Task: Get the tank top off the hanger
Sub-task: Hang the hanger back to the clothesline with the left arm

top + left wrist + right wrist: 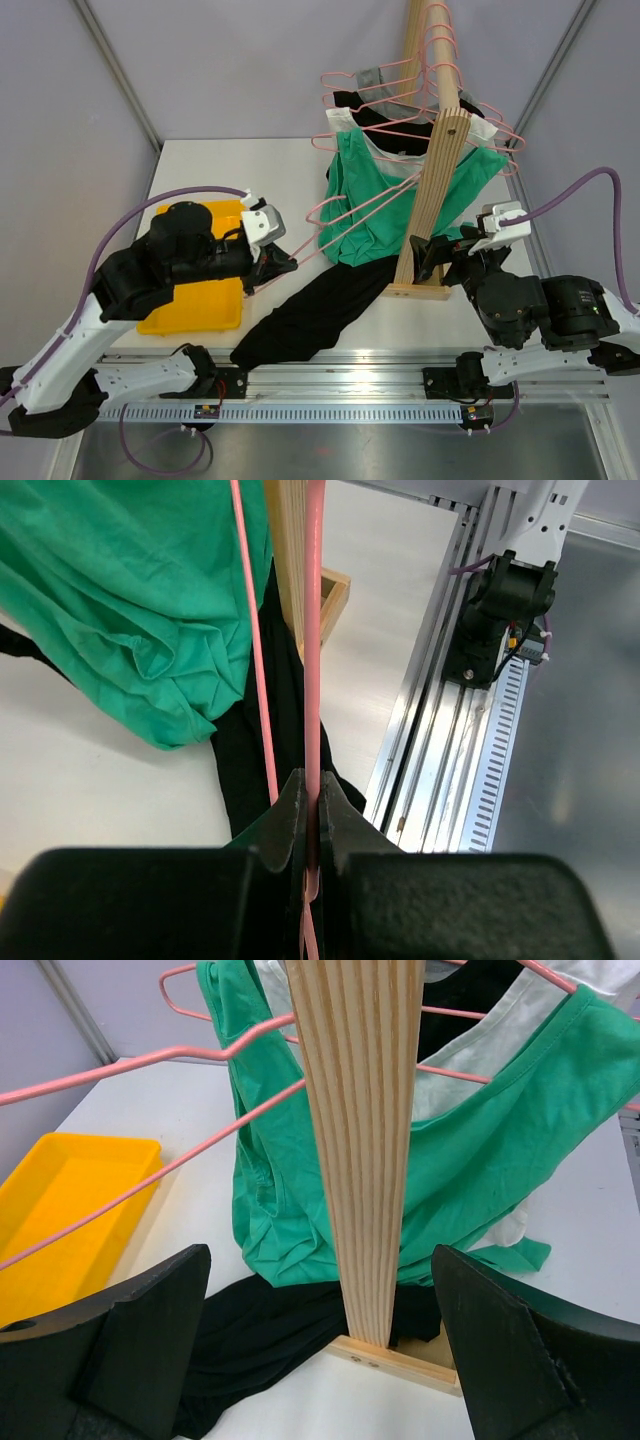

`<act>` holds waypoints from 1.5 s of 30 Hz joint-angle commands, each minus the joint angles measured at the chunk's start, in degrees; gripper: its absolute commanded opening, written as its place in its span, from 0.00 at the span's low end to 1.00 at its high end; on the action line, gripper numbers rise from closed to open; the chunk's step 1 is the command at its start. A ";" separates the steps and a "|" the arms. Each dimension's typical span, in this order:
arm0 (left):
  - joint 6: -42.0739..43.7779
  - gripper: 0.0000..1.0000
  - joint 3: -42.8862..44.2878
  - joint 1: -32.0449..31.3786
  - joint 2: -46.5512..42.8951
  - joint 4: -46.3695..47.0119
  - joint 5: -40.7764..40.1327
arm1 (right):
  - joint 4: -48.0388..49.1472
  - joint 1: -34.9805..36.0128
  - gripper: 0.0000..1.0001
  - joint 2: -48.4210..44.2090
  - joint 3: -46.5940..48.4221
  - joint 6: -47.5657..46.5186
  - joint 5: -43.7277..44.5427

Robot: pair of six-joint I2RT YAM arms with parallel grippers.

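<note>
Pinching a thin pink wire hanger (314, 630), the left fingers (288, 825) are shut tight on its straight rod. That hanger runs up in front of the green tank top (365, 215), soft wrinkled fabric draped against a ribbed wooden post (355, 1110). Either side of the post, the right fingers (150, 1330) (blunt black wedges) gape fully wide, holding nothing. A limp black garment (310, 315) trails across the smooth white bench (240, 170), near a shallow yellow plastic tray (200, 290).
</note>
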 commanded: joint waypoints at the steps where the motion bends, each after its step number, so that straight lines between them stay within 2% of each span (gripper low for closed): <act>1: 3.68 0.00 4.76 0.13 3.25 0.08 3.73 | -0.10 0.48 1.00 -0.95 -0.50 -0.10 2.77; 10: 7.10 0.00 9.95 0.83 10.54 0.43 2.41 | -2.38 0.48 1.00 -3.77 -1.91 1.39 2.50; 14: 9.39 0.00 16.26 2.32 15.20 -0.89 3.99 | -3.70 0.48 0.99 -4.56 -1.56 1.39 2.59; 20: 12.56 0.00 28.47 9.88 25.39 -5.98 13.12 | -5.28 0.48 0.99 -5.70 -1.56 2.00 2.50; 23: 13.96 0.00 31.83 13.30 29.17 -7.04 18.82 | -6.94 0.48 0.99 -6.41 -1.56 2.97 2.50; 28: 16.25 0.00 40.17 16.39 36.29 -11.51 23.24 | -9.76 0.48 0.99 -7.72 -1.38 5.07 2.76; 38: 17.22 0.00 58.98 16.57 48.95 -16.00 25.97 | -13.19 0.56 0.99 -9.84 -1.56 7.45 3.12; 45: 13.45 0.00 62.42 16.57 52.56 -12.58 30.44 | -15.74 0.48 0.99 -10.36 -1.65 9.39 3.38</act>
